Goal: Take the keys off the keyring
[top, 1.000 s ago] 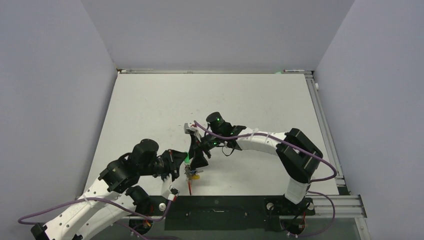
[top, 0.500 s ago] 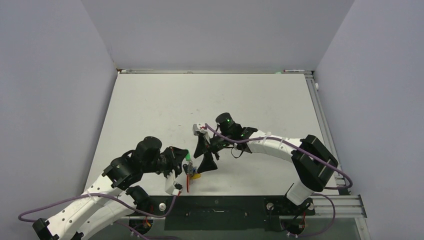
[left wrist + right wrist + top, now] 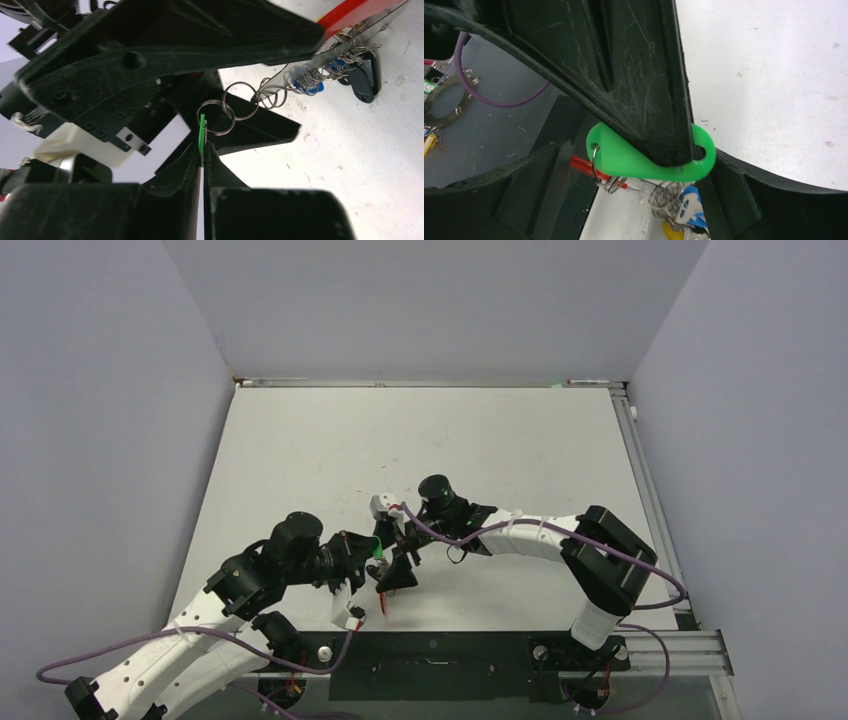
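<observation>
looking through the left wrist camera, i saw the keyring (image 3: 345, 34) as a flat grey plate tilted up off the table (image 3: 400, 430), with its red arc (image 3: 350, 12) running along the upper edge. the keys (image 3: 320, 75) hung bunched on it in a tangle of wire coils. blue tags (image 3: 307, 87) and a black tag (image 3: 364, 82) showed under the plate, close to the table surface, and the right wrist camera added a yellow tag (image 3: 671, 232) at the bottom of the bunch. two linked split rings (image 3: 233, 116) led from the plate to the green tag (image 3: 202, 131). from above, the whole cluster sat near the front edge of the table, between the two grippers and too small there to pick apart.

the left gripper (image 3: 202, 150) was pinched tight on the green tag, its fingers pressed together with only the thin edge of plastic between them. the left arm (image 3: 200, 640) reached in low from the near left corner, wrist turned toward the centre. the right arm (image 3: 530, 530) arched in from the right, its wrist pointing left and down at the bunch. the right gripper (image 3: 398, 570) stood spread, one finger on either side of the green tag and rings — whether either finger touched the plate i could not tell.
</observation>
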`<state>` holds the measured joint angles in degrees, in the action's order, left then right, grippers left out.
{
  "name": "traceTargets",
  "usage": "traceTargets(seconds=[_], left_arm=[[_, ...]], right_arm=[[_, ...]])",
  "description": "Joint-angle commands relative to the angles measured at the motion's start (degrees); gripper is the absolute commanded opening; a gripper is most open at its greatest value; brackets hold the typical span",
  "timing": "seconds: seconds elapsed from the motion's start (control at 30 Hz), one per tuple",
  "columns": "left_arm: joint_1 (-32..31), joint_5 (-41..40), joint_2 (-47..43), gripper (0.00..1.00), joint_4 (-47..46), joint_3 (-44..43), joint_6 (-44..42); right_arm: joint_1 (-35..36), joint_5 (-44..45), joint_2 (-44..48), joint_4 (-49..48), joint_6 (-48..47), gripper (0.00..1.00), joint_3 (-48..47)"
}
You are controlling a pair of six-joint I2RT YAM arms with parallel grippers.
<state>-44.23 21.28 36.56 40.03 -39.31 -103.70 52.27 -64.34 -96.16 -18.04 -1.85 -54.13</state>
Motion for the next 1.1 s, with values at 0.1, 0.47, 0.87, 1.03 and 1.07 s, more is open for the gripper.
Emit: traceTargets(seconds=[0.1, 0.47, 0.87, 1.03, 1.07], left_arm=[[-0.24, 1.00, -1.02, 0.00, -3.28, -2.84, 1.80], [-0.16, -0.47, -2.23, 0.00, -2.98, -1.67, 3.86], [0.10, -1.14, -2.11, 0.00, -2.51, -1.65, 4.29], [0.25, -0.21, -2.10, 0.00, -2.67, -1.06, 3.48], [0.25, 0.15, -2.10, 0.00, -2.96, -0.96, 3.15]], right_arm=[[1.56, -2.90, -2.11, -12.45, 3.31, 0.85, 2.45], [0.30, -4.17, 0.19, -7.33, -0.30, 0.67, 4.48], [-0.65, -9.31, 2.67, 2.81, -3.35, 0.80, 2.19], [-0.26, -10.83, 3.36, 4.40, -2.55, 0.86, 0.25], [0.02, -10.99, 3.19, 4.34, -2.05, 0.87, -0.45]])
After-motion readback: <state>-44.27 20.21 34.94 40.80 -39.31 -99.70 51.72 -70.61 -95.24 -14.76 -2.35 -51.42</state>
